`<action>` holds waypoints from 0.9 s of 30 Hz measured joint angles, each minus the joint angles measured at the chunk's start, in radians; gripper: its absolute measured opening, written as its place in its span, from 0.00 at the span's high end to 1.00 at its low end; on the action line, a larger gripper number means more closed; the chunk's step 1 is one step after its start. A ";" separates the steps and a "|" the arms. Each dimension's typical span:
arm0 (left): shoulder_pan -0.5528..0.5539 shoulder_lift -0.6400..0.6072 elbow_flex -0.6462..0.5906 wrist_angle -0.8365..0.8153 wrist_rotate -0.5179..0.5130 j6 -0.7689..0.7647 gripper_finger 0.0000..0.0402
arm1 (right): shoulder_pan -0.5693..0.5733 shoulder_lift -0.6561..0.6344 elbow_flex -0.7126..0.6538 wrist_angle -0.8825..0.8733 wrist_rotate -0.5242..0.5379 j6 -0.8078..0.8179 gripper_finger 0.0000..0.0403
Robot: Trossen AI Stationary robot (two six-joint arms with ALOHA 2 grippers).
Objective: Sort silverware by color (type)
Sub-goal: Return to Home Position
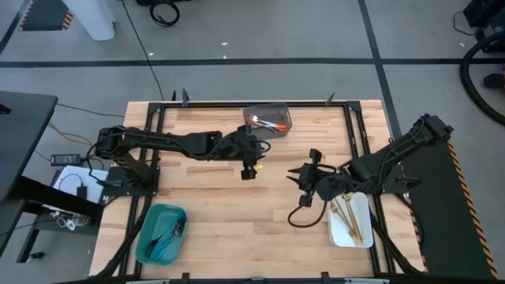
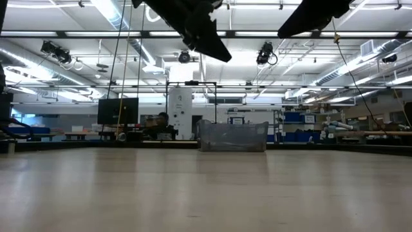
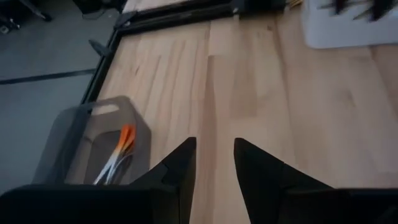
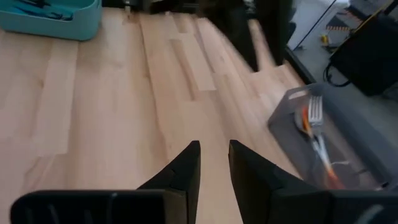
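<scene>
All the silverware I see lies in bins. Orange-handled pieces with silver heads (image 1: 268, 122) lie in the grey bin (image 1: 280, 113) near the table's far edge, also in the left wrist view (image 3: 121, 149) and right wrist view (image 4: 314, 134). Blue pieces (image 1: 167, 231) fill the teal bin (image 1: 150, 241) near the left corner. Gold pieces (image 1: 347, 214) lie in the white bin (image 1: 357, 237) on the near right. My left gripper (image 1: 250, 172) hangs over the table's middle, open and empty (image 3: 214, 152). My right gripper (image 1: 304, 177) hovers beside it to the right, open and empty (image 4: 214, 155).
Bare wood (image 1: 237, 213) spreads between the three bins. A black frame (image 1: 158, 118) runs along the table's edges. In the low view the grey bin (image 2: 233, 135) stands at the far side and both arms hang above the picture's top.
</scene>
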 joint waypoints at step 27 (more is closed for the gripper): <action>-0.205 -0.146 0.000 -0.112 -0.205 0.003 0.71 | -0.124 -0.257 0.000 -0.182 -0.030 -0.119 0.78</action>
